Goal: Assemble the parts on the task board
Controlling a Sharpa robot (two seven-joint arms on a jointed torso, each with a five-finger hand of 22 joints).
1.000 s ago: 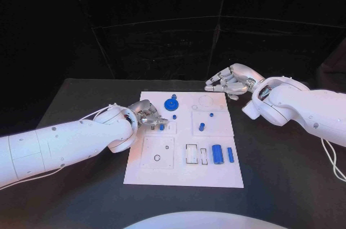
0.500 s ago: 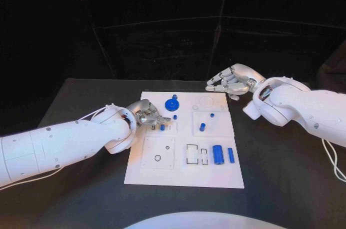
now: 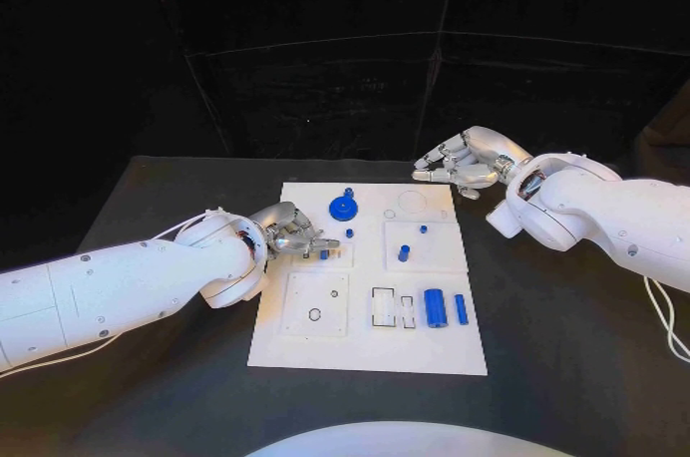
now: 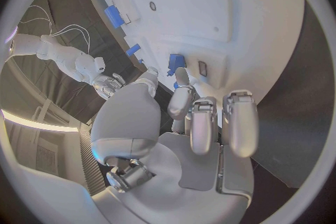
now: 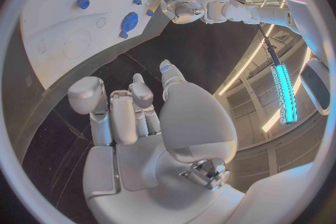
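Left hand working a small peg at the board's left-centre; right hand idle beyond the far right corner.

The left hand (image 3: 292, 230) hovered over the board (image 3: 360, 352), fingers (image 4: 203, 123) curled down toward a small blue peg (image 4: 176, 61) just at their tips; whether they pinched it or only touched it could not be told. The step looked like seating that peg in its slot, so the next move would call for a firm pinch and a straight push down. The peg seemed to stand roughly upright, though its axis was hard to read. A cylinder (image 3: 433, 306) lay flat near the board's right edge, long axis running toward and away from the robot, a slimmer pin (image 3: 461, 309) parallel beside it. The right hand (image 3: 463, 163) hung off the board, fingers loosely curled, holding nothing.
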